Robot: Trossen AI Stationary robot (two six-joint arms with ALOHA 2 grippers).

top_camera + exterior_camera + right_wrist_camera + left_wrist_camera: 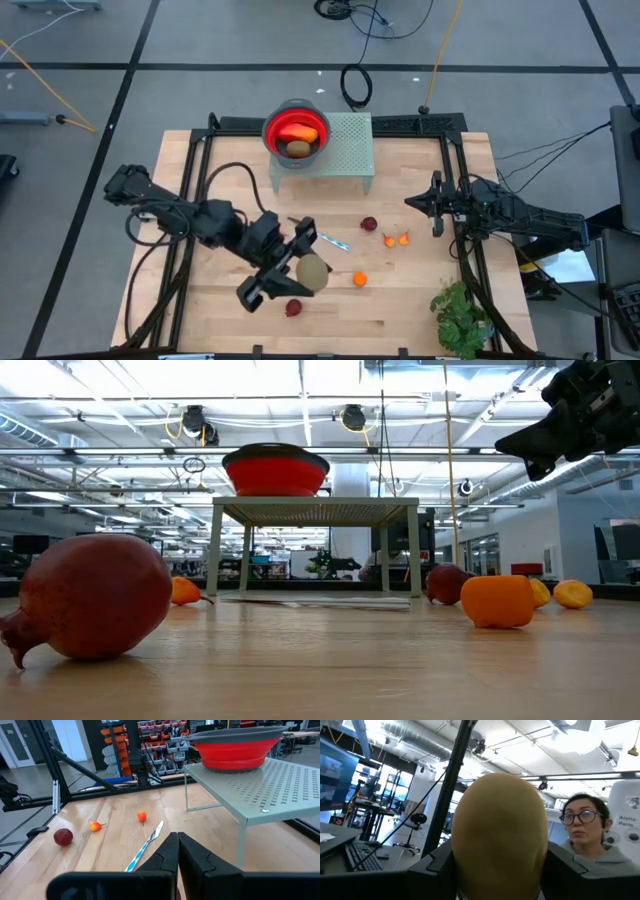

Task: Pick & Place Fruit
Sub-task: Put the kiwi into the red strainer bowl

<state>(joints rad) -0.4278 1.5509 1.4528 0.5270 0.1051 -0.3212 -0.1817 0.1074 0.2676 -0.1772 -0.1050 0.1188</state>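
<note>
Olive-brown fruit (500,837) between left gripper (297,268) jaws, hiding the table beyond.

Beyond my wooden table (400,300) lies grey floor (200,40) with cables; bright ceiling lights (300,380), shelving racks (150,740) and a seated person (590,835) behind
</note>
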